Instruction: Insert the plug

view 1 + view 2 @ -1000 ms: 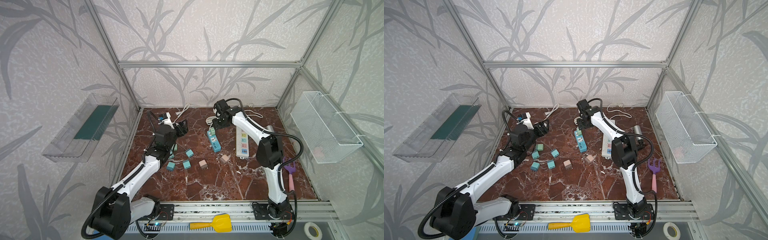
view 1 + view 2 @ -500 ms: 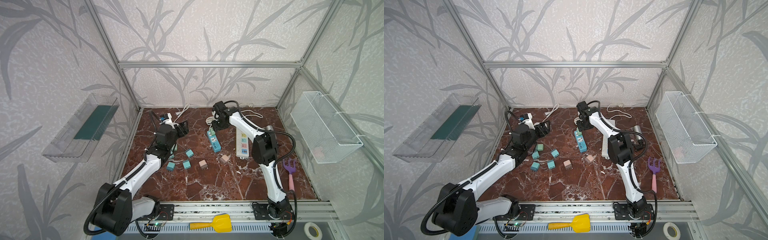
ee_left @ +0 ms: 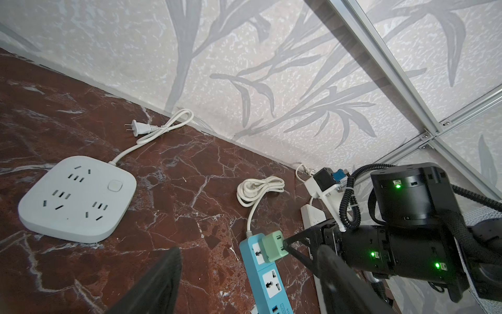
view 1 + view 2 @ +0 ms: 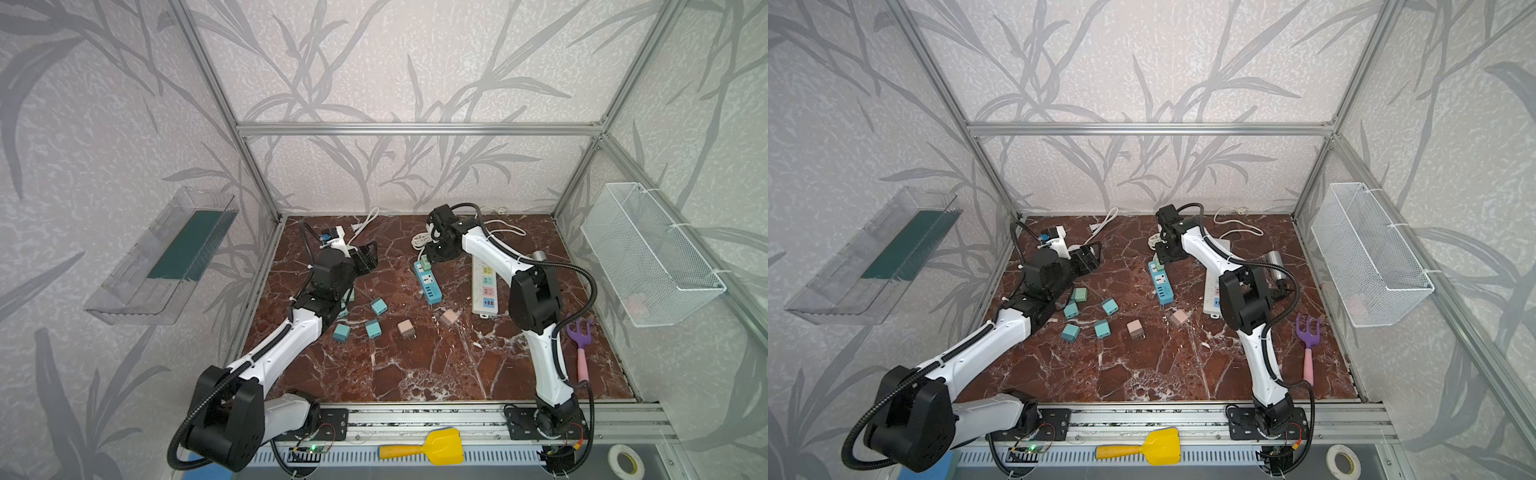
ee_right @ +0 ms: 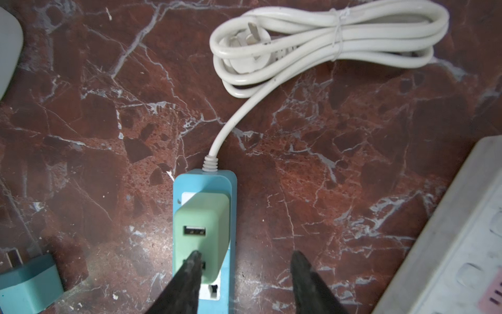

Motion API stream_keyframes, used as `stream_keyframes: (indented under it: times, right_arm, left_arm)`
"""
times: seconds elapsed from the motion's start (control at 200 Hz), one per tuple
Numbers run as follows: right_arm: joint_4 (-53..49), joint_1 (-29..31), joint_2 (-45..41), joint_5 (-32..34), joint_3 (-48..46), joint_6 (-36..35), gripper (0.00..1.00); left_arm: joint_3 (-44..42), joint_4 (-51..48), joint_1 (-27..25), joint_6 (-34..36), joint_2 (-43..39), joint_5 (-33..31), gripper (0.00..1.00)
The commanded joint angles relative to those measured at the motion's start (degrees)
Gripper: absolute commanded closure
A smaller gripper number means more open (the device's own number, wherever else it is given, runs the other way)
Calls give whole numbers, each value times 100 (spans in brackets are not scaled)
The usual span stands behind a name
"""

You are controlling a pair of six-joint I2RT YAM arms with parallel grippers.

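A pale green plug (image 5: 202, 231) stands slightly tilted on the end socket of the blue power strip (image 5: 232, 187), nearest its white cord. My right gripper (image 5: 245, 255) is open above it. One fingertip (image 5: 194, 258) rests on the plug's top and the other hangs over bare marble beside the strip. Both top views show this gripper (image 4: 434, 253) (image 4: 1167, 253) at the strip's far end (image 4: 428, 282), over the plug (image 4: 424, 262) (image 4: 1158, 261). My left gripper (image 3: 250, 252) (image 4: 368, 257) is open and empty at the back left, facing the plug (image 3: 274, 246).
A white square socket block (image 3: 76, 198) lies near the left gripper. A coiled white cord (image 5: 326, 40) lies behind the blue strip. A long white power strip (image 4: 486, 286) sits to its right. Several teal plugs (image 4: 376, 307), two pink ones (image 4: 405, 328) and a purple rake (image 4: 579, 336) are scattered about.
The right arm shifted slightly above the blue strip's far end and its jaws narrowed a little. The left arm has hardly moved.
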Motion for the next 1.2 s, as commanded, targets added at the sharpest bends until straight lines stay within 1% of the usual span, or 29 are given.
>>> stream_keyframes:
  times: [0.0,0.05,0.09,0.135,0.19,0.245,0.315,0.36,0.405,0.475,0.51,0.635,0.74,0.78,0.825,0.875,0.945,1.05,1.08,1.13,1.195]
  right_arm:
    - [-452,-16,-284,91,698,-9,41]
    - [-451,-18,-482,97,890,61,39]
    - [-364,-13,-702,51,894,160,37]
    - [-222,-14,-1006,-17,700,291,36]
    - [68,-19,-1474,-157,202,451,37]
    - [833,-6,-2212,-232,-919,785,38]
    - [2203,-6,-3293,-499,-2840,1194,38]
    - [2586,-4,-3853,-440,-3719,1457,38]
    - [2649,-10,-4264,-331,-4338,1684,38]
    - [2515,3,-4675,-364,-4961,1843,38]
    - [2385,7,-4827,-322,-5172,1882,39]
    - [1945,14,-5369,-23,-5813,1828,47]
    - [2075,12,-5991,311,-6529,1887,47]
    - [2111,1,-6226,544,-6768,1966,46]
    - [2108,-36,-6406,811,-6951,2222,39]
    - [2376,-210,-6550,491,-7164,2267,35]
    - [2774,-399,-6598,32,-7385,2259,33]
    - [2863,-479,-6424,-30,-7415,2175,31]
    - [2874,-502,-6349,-60,-7421,2182,28]
    - [2998,-562,-6224,-230,-7474,2184,27]
    - [3175,-656,-6024,-530,-7548,2186,27]
  left_arm:
    - [188,122,27,-51,86,273,23]
    - [255,51,27,-10,110,373,27]
    - [308,-45,18,18,123,400,28]
    - [327,-62,18,19,156,411,29]
    - [310,-4,8,-38,205,404,29]
    - [307,48,-4,-130,275,469,30]
    - [296,129,-96,-50,344,538,30]
    - [323,98,-205,87,388,525,30]
    - [368,3,-324,221,445,512,30]
    - [447,-137,-509,278,555,470,30]
    - [480,-176,-572,270,593,487,30]
    - [689,-496,-802,426,639,610,30]
    - [826,-738,-979,744,693,815,29]
    - [1003,-1088,-1086,993,757,833,25]
    - [1287,-1656,-1228,1304,844,701,22]
    - [1535,-2072,-1407,1597,937,557,21]
    - [1551,-2136,-1596,1791,959,411,21]
    - [1331,-1822,-1767,1761,907,286,21]
    - [1376,-1889,-1809,1793,921,268,21]
    - [1547,-2241,-1916,1988,977,139,21]
    - [1940,-2976,-2146,2359,1123,-370,21]
